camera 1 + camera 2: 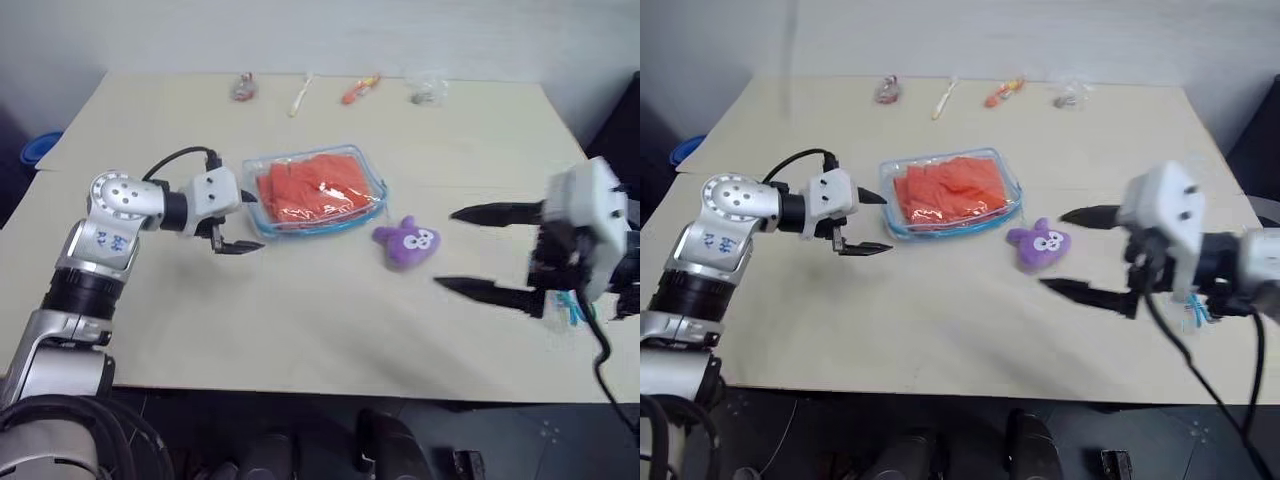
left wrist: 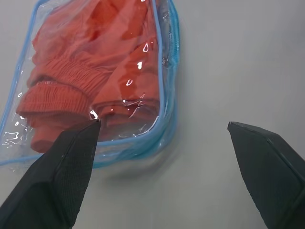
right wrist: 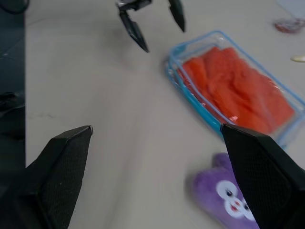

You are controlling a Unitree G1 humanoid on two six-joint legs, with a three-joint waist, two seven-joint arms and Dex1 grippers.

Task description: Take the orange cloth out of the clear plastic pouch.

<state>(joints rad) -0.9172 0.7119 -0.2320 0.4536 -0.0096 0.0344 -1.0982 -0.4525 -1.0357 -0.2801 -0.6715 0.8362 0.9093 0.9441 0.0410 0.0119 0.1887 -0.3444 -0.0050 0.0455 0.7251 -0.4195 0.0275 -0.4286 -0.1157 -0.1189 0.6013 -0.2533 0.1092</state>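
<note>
pouch (image 1: 316, 190) centre frame on table (image 1: 300, 320), flat, cloth (image 1: 312, 185) inside | left claw (image 1: 243, 222) spread, at pouch's left edge | right claw (image 1: 478, 250) spread, lower right, empty | cloth likely soft, light; plastic slippery: pin pouch, pinch a fold at zipper edge

The left arm (image 1: 110, 225) is built of silver-grey metal segments with a round joint cap ringed by small dark screw holes and a blue marking on the segment below it. A black cable (image 1: 180, 157) loops from the joint to a white wrist housing. The left end effector (image 1: 240, 222) carries two slim, black, pointed fingers. The right end effector (image 1: 480, 250) has the same black tapered fingers on a boxy white housing (image 1: 590, 225), with a black cable (image 1: 605, 360) hanging at 6 o'clock of it.
</note>
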